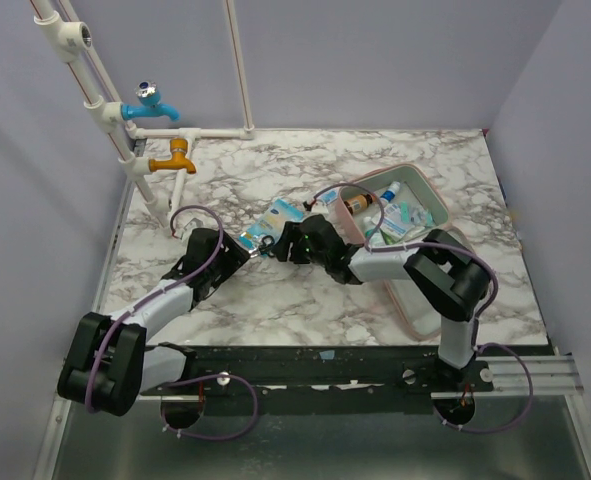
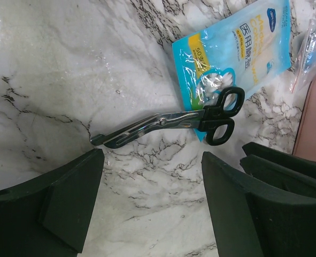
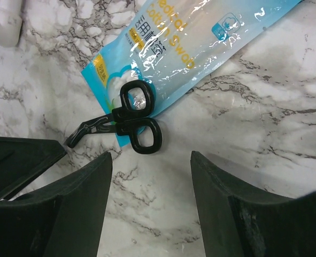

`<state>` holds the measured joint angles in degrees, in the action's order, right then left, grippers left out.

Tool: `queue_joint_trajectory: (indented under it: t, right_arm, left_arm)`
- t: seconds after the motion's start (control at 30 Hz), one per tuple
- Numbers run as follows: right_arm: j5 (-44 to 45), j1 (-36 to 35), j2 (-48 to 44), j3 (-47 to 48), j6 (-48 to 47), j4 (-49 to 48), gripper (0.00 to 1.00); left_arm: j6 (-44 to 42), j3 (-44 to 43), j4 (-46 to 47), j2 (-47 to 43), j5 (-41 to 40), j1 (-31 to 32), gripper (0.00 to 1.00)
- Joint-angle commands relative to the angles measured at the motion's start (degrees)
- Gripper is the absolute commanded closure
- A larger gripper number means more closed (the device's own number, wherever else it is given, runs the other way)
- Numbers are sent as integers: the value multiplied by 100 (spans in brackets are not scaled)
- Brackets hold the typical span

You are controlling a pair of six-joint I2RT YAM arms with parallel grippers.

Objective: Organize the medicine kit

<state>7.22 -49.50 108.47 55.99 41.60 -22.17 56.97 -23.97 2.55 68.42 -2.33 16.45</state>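
Here the pink case [image 1: 441, 206] lies open near the scissors [image 2: 190, 120], likely rigid and light, best pinched at its rim, while left tool [image 2: 152, 182] and right tool [image 3: 149, 182] hover spread and empty over those scissors.

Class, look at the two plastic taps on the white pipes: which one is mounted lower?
The orange plastic tap: it sits below and right of the blue plastic tap, closer to the marble table.

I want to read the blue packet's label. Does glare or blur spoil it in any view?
Right wrist: glare streaks wash out some print on the blue packet; left wrist: lettering sharp, mild sheen on the plastic; top external: too small to read.
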Motion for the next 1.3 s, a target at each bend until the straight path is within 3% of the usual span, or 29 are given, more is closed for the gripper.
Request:
queue_joint_trajectory:
  t: [0.0,0.33,0.63,1.13,1.27]
  right_arm:
    - [68,-10,340,208,-278,-570,37]
    - [-444,45,979,378,-293,-1054,39]
    - [-886,78,1267,278,-174,-1380,50]
    - [-901,137,1321,94,-81,-1577,97]
    - [-942,142,1137,-46,-115,-1639,99]
  left_arm:
    - [-28,50,132,-6,102,-45,24]
    - [-50,-95,-5,96,92,-45,24]
    - [-82,-324,-171,321,94,-45,24]
    - [-115,-313,-154,320,122,-45,24]
    - [-172,-342,-158,347,229,-45,24]
